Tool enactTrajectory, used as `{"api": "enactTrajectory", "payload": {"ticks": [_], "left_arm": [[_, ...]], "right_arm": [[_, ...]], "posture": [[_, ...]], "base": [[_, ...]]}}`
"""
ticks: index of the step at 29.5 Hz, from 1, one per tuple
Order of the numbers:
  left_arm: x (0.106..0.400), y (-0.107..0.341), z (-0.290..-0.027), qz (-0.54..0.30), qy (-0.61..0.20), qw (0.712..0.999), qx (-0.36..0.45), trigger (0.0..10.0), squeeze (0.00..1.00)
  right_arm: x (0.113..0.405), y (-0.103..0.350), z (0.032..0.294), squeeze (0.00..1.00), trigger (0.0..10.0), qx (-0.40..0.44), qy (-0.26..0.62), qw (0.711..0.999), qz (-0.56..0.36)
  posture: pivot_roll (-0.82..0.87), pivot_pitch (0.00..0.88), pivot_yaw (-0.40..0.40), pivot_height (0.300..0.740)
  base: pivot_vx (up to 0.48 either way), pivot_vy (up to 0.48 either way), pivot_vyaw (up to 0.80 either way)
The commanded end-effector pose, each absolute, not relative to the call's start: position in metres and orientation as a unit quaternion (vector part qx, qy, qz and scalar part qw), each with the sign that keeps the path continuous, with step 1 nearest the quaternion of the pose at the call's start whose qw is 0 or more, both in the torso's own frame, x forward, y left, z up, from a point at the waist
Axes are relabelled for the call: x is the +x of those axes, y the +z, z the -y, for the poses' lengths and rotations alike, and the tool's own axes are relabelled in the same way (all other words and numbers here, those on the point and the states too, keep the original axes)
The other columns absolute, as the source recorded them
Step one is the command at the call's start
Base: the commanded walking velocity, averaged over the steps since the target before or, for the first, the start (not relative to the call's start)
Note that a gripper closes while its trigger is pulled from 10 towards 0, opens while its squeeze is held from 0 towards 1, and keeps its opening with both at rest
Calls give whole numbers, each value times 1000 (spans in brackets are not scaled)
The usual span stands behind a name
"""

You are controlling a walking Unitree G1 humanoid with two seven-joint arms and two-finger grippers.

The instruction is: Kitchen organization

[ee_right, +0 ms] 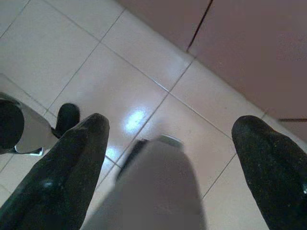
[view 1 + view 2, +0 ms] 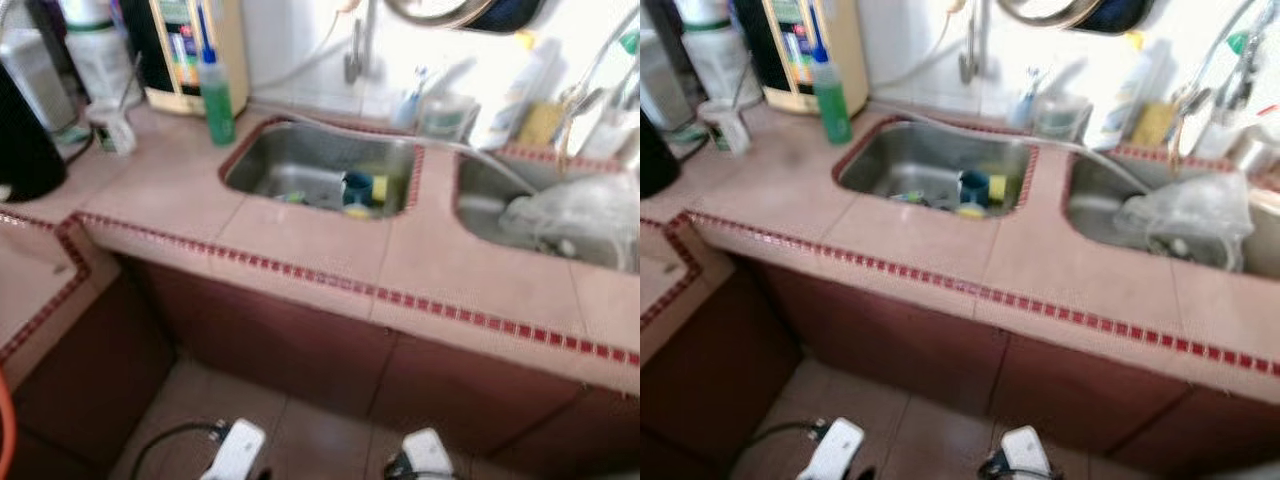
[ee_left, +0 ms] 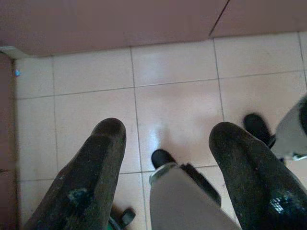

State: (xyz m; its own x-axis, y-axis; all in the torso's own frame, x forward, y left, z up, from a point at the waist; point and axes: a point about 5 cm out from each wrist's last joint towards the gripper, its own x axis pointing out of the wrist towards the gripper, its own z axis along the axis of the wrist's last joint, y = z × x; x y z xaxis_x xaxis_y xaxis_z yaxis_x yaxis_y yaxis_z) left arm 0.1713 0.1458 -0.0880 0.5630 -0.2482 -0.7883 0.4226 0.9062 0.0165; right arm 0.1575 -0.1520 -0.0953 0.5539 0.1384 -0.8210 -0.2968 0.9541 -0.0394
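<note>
A tiled counter (image 2: 300, 240) with a red mosaic edge holds two steel sinks. In the left sink (image 2: 290, 160) lie a blue cup (image 2: 356, 188), a yellow sponge (image 2: 380, 189) and small scraps. A crumpled clear plastic bag (image 2: 572, 215) fills the right sink (image 2: 480, 215). A green bottle (image 2: 217, 100) stands at the left sink's corner. My left gripper (image 3: 168, 132) hangs open over the floor tiles with nothing in it. My right gripper (image 1: 172, 125) also hangs open and empty above the floor by the cabinet doors.
A white cup (image 2: 112, 128), a black appliance (image 2: 25, 140) and a cream dispenser (image 2: 190, 50) crowd the counter's back left. A tap (image 2: 355, 50), bottles and brushes line the wall behind the sinks. The counter turns a corner at my left. My feet (image 2: 235, 450) stand before brown cabinets.
</note>
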Motion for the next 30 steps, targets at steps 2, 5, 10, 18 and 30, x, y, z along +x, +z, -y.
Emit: {"api": "enactTrajectory", "payload": {"ticks": [2,5,10,18,30], "left_arm": [[171,-89,-136,-430,-193,878,87,10000,0],[171,-89,-136,-432,-194,876,96,10000,0],[171,-89,-137,-433,-195,875,97,10000,0],[169,-90,-139,-438,-193,872,100,10000,0],[162,-93,-139,-444,-210,863,120,10000,0]], "right_arm": [[155,-96,162,0,10000,-94,114,874,-462],[155,-96,163,0,10000,-94,113,874,-462],[153,-97,164,0,10000,-91,106,873,-468],[152,-98,166,0,10000,-91,105,871,-472],[150,-98,165,0,10000,-97,111,868,-475]], "posture": [[-105,26,39,740],[-106,26,39,740],[-106,23,37,740],[-103,21,34,740],[-102,23,32,740]], "base": [[0,0,0],[0,0,0],[0,0,-139],[0,0,-694],[0,-120,-688]]}}
